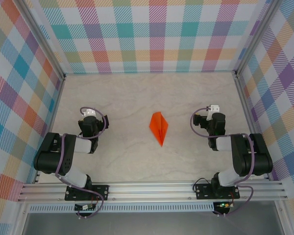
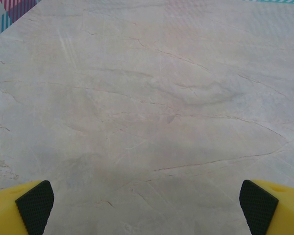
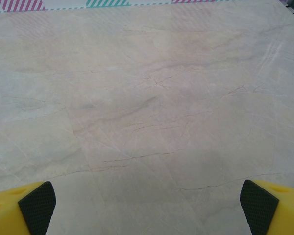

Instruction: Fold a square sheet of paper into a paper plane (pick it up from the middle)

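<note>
The square sheet of paper (image 1: 159,127) lies flat on the marble table (image 1: 137,98) at the centre, bright orange and folded into a narrow kite shape, its long point toward the near edge. My left gripper (image 1: 89,113) rests well to the left of it, open, with nothing between its yellow fingers (image 2: 34,205). On the other side, my right gripper (image 1: 213,110) stands about as far from the paper, also open and empty, its black pads (image 3: 257,205) wide apart over bare table.
Plaid walls (image 1: 152,34) close in the table at the back and on both sides. An aluminium rail (image 1: 152,190) with both arm bases runs along the near edge.
</note>
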Motion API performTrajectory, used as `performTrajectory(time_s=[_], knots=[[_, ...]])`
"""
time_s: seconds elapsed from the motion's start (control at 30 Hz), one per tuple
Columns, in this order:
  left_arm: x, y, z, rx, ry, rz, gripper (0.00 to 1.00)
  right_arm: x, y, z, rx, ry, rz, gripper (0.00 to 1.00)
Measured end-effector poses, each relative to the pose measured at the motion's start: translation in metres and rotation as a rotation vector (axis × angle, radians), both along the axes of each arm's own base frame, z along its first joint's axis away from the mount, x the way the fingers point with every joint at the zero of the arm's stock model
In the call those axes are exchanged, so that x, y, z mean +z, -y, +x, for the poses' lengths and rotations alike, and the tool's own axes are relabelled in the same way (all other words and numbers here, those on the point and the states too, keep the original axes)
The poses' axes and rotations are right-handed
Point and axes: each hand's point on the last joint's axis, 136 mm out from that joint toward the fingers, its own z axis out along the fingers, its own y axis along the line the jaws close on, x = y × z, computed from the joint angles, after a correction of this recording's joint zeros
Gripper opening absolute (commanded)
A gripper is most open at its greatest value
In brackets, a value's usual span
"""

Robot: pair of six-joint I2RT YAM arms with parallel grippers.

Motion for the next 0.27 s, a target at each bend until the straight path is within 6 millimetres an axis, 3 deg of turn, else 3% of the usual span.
performTrajectory(time_s=[0.27], knots=[[0.0000,0.0000,0.0000,0.000,0.000,0.000,1.00,0.0000,0.0000,0.0000,0.002,0.000,0.002,1.00]])
